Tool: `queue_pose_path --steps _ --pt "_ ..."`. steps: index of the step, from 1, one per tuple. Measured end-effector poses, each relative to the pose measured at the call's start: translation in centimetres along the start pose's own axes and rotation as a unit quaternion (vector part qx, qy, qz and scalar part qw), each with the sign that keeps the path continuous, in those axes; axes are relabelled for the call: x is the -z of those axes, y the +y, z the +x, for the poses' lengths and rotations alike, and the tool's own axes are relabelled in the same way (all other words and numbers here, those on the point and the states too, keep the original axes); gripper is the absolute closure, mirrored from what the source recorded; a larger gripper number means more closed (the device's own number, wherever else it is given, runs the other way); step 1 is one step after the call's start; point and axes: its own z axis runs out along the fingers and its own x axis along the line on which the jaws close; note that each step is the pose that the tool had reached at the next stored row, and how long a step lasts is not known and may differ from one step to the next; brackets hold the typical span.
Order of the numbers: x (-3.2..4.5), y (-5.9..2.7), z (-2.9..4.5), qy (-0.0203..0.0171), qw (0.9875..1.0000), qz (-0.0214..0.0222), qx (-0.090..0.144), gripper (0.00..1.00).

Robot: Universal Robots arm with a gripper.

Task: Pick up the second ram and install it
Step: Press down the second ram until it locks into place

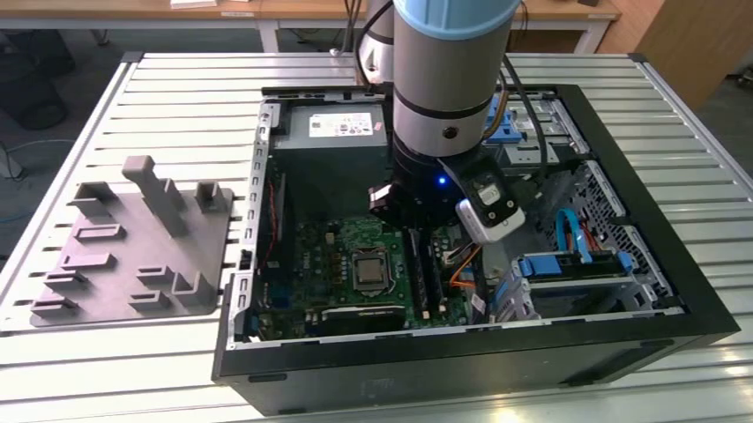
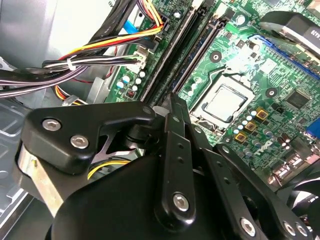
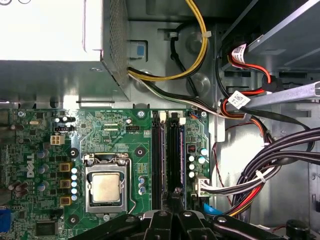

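Green motherboard (image 3: 125, 145) backs 2 dark rams (image 3: 172, 155) seated in slots.

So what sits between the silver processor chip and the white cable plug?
Long black memory slots, running side by side, seen in the first wrist view.

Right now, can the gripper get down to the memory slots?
Probably yes: in the first wrist view the gripper sits right at the memory slots, with the cable bundle off to one side.
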Motion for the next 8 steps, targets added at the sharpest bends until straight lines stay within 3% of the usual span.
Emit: queue_pose_path --steps 3,8 --pt "-0.01 0.00 0.00 0.0000 1.0000 0.0004 0.000 0.90" --pt "-0.57 0.87 -0.02 0.0008 1.0000 0.0091 0.001 0.90"
